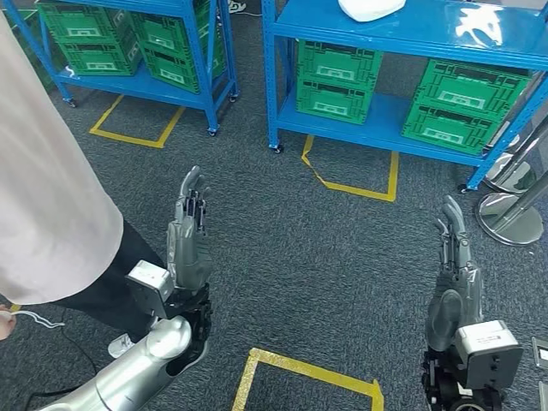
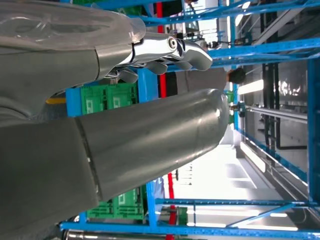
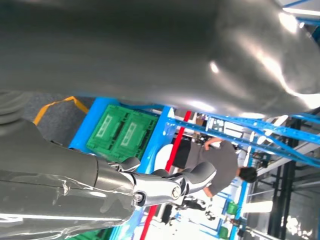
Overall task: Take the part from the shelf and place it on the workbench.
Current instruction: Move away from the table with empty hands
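A white part (image 1: 370, 8) lies on the top board of the blue shelf (image 1: 413, 34) straight ahead, cut off by the picture's upper edge. A white shape (image 3: 163, 156) shows past the shelf post in the right wrist view. My left hand (image 1: 188, 238) is raised over the dark carpet, fingers straight and apart, holding nothing. My right hand (image 1: 456, 272) is raised the same way at the right, also with nothing in it. Both hands are well short of the shelf. The left wrist view shows the left hand (image 2: 113, 100) with its thumb and one finger stretched out.
Green crates (image 1: 336, 81) fill the lower boards of this shelf and of a second blue shelf (image 1: 162, 51) at the left. A person in a pale top (image 1: 45, 180) stands close at my left. Yellow tape (image 1: 310, 372) marks the carpet. Metal stand bases (image 1: 510, 218) are at the right.
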Controlling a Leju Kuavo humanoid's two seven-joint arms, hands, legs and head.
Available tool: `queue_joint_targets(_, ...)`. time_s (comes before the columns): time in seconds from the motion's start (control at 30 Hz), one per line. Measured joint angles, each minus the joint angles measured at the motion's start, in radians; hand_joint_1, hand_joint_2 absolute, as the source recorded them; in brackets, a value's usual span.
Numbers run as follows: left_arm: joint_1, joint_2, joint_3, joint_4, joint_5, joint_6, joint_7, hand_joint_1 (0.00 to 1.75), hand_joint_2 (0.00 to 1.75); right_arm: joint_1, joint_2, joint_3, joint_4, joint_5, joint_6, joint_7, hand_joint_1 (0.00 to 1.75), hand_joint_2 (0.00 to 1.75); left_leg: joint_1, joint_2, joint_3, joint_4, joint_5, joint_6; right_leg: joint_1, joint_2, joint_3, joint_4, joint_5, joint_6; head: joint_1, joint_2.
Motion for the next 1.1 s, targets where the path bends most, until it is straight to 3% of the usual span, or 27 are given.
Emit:
queue_joint_targets(0.03, -0.001, 0.0, 0.0, 0.0, 0.002, 0.0, 0.001, 0.0, 0.0, 0.0, 0.0, 0.0, 0.001, 0.002, 0.0, 0.003, 0.0, 0.0, 0.001, 0.003, 0.0, 0.001, -0.001, -0.002, -0.004, -0.002, 0.019, -0.033, 0.024, 0.003, 0.001, 0.0)
queue_joint_targets(0.07, -0.002, 0.0, 0.0, 0.001, 0.005, 0.0, 0.002, 0.0, 0.0, 0.0, 0.0, 0.0, 0.001, 0.004, 0.0, 0.005, 0.0, 0.0, 0.002, 0.006, 0.001, 0.004, -0.003, -0.005, -0.007, -0.005, 0.057, -0.104, 0.06, 0.005, 0.001, 0.0)
queue_joint_targets(0.13, -0.006, 0.0, 0.0, 0.001, 0.015, 0.0, 0.003, 0.0, 0.0, -0.001, 0.0, -0.001, 0.001, 0.007, -0.002, 0.006, 0.0, 0.0, 0.001, 0.008, -0.001, 0.013, -0.008, -0.014, -0.008, -0.011, 0.133, -0.244, 0.104, 0.005, 0.002, 0.0)
queue_joint_targets(0.2, -0.01, 0.0, 0.0, 0.002, 0.025, 0.0, 0.004, 0.0, 0.0, -0.001, 0.0, -0.001, 0.001, 0.009, -0.004, 0.007, 0.0, 0.0, -0.005, 0.009, -0.008, 0.023, -0.011, -0.018, -0.007, -0.012, 0.161, -0.297, 0.107, -0.002, 0.002, 0.0)
queue_joint_targets(0.3, -0.015, 0.002, 0.0, 0.003, 0.037, -0.001, 0.004, 0.0, 0.0, 0.0, 0.0, -0.002, 0.001, 0.011, -0.007, 0.008, 0.0, 0.0, -0.005, 0.011, -0.011, 0.024, -0.008, -0.011, -0.003, -0.006, 0.159, -0.298, 0.11, -0.008, -0.002, 0.0)
queue_joint_targets(0.6, -0.024, 0.002, -0.001, 0.003, 0.036, -0.001, 0.004, 0.0, 0.0, 0.0, 0.0, -0.003, 0.001, 0.013, -0.011, 0.009, 0.0, 0.0, 0.0, 0.013, -0.006, 0.011, -0.003, -0.03, 0.003, -0.006, 0.158, -0.299, 0.109, -0.022, -0.003, 0.0)
queue_joint_targets(0.7, -0.024, 0.003, -0.001, 0.003, 0.036, -0.001, 0.004, 0.0, 0.0, 0.0, 0.002, -0.003, 0.001, 0.013, -0.011, 0.009, 0.0, 0.0, -0.003, 0.012, -0.008, 0.014, -0.005, -0.021, -0.002, -0.007, 0.161, -0.307, 0.113, -0.017, -0.006, 0.0)
queue_joint_targets(0.77, -0.025, 0.002, -0.002, 0.003, 0.036, -0.001, 0.004, 0.0, 0.0, 0.001, 0.004, -0.004, -0.001, 0.014, -0.011, 0.009, 0.0, 0.0, 0.004, 0.015, 0.008, -0.016, 0.005, -0.013, 0.001, -0.007, 0.162, -0.308, 0.111, -0.012, -0.008, 0.0)
queue_joint_targets(0.83, -0.026, 0.0, -0.002, 0.003, 0.036, -0.001, 0.004, 0.0, 0.0, 0.001, 0.006, -0.004, -0.002, 0.015, -0.011, 0.009, 0.0, 0.0, 0.014, 0.02, 0.029, -0.047, 0.016, -0.011, 0.003, -0.007, 0.136, -0.248, 0.076, -0.006, -0.003, 0.0)
queue_joint_targets(0.9, -0.026, -0.002, -0.004, 0.004, 0.037, -0.001, 0.004, 0.0, 0.0, 0.004, 0.006, -0.005, -0.002, 0.015, -0.011, 0.009, 0.0, 0.0, 0.016, 0.022, 0.035, -0.052, 0.014, -0.011, -0.003, -0.006, 0.069, -0.11, 0.016, 0.003, 0.002, 0.0)
queue_joint_targets(0.93, -0.025, -0.002, -0.004, 0.004, 0.037, -0.001, 0.004, 0.0, 0.0, 0.006, 0.006, -0.005, -0.002, 0.015, -0.011, 0.009, 0.0, 0.0, 0.017, 0.022, 0.036, -0.051, 0.012, -0.013, -0.007, -0.006, 0.036, -0.049, -0.003, 0.008, 0.003, 0.0)
queue_joint_targets(0.97, -0.023, -0.003, -0.005, 0.005, 0.038, -0.001, 0.004, 0.0, 0.0, 0.008, 0.006, -0.005, -0.002, 0.014, -0.01, 0.008, 0.0, 0.0, 0.02, 0.021, 0.037, -0.049, 0.009, -0.017, -0.012, -0.007, 0.017, -0.02, -0.003, 0.015, 0.004, 0.0)
queue_joint_targets(1.0, -0.022, -0.003, -0.005, 0.005, 0.038, -0.001, 0.004, 0.0, 0.0, 0.009, 0.006, -0.005, -0.001, 0.013, -0.008, 0.008, 0.0, 0.0, 0.024, 0.02, 0.04, -0.046, 0.004, -0.023, -0.017, -0.008, 0.021, -0.035, 0.018, 0.022, 0.004, 0.0)
queue_joint_targets(1.07, -0.021, -0.003, -0.005, 0.006, 0.038, 0.0, 0.004, 0.0, 0.0, 0.01, 0.006, -0.005, -0.001, 0.012, -0.005, 0.006, 0.0, 0.0, 0.034, 0.017, 0.046, -0.032, -0.012, -0.041, -0.03, -0.012, 0.077, -0.164, 0.094, 0.039, 0.005, 0.0)
queue_joint_targets(1.1, -0.021, -0.003, -0.005, 0.006, 0.038, 0.0, 0.003, 0.0, 0.0, 0.01, 0.006, -0.005, 0.0, 0.011, -0.004, 0.005, 0.0, 0.0, 0.034, 0.016, 0.046, -0.021, -0.021, -0.052, -0.033, -0.013, 0.11, -0.228, 0.116, 0.045, 0.01, 0.0)
